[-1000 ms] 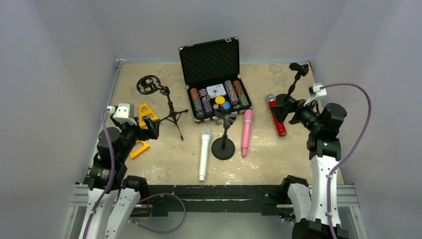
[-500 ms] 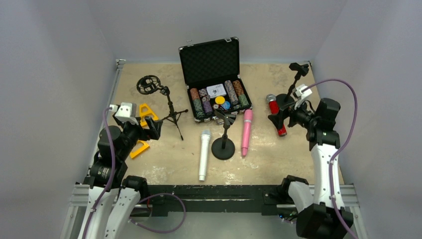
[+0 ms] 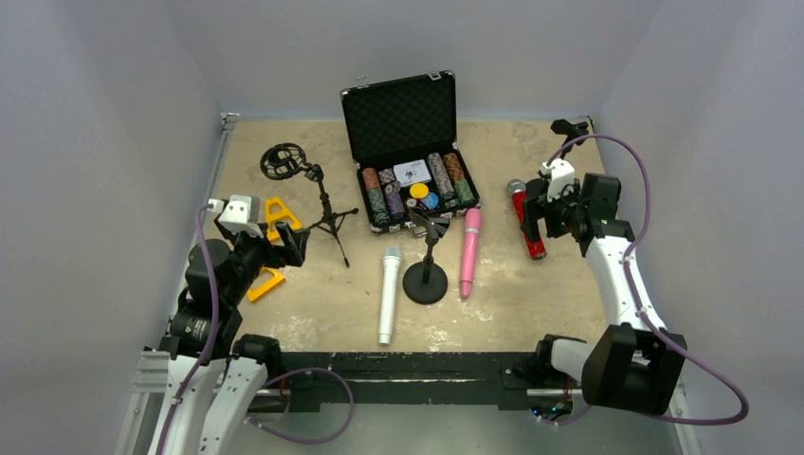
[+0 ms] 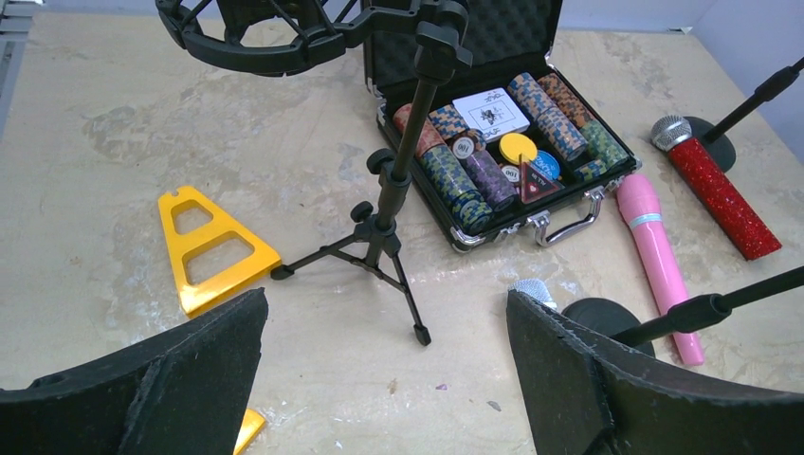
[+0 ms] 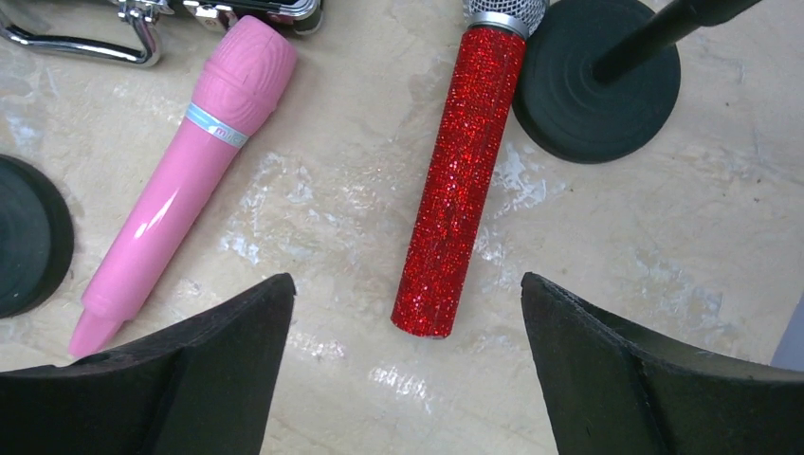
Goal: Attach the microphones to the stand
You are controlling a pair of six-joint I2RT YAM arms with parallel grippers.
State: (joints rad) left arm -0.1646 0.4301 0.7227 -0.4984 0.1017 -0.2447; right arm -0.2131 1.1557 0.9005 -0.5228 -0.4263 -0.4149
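Note:
The glittery red microphone (image 3: 527,224) lies on the table at the right, its silver grille against the round base of the right stand (image 3: 566,142). My right gripper (image 3: 532,214) hovers over it, open and empty; in the right wrist view the red microphone (image 5: 462,185) lies lengthwise between the spread jaws of the gripper (image 5: 406,372). The pink microphone (image 3: 470,248) and the white microphone (image 3: 388,294) lie either side of the middle round-base stand (image 3: 426,276). My left gripper (image 3: 289,245) is open and empty at the left, facing the tripod stand (image 4: 384,227).
An open black case of poker chips (image 3: 413,188) stands at the back centre. The tripod stand (image 3: 322,204) carries a ring-shaped shock mount (image 3: 282,160). Yellow triangular pieces (image 3: 277,217) lie by the left gripper. Grey walls close in left, right and back.
My right arm has come down and turned, bringing its open gripper over the red microphone. The left arm and the microphones have not moved.

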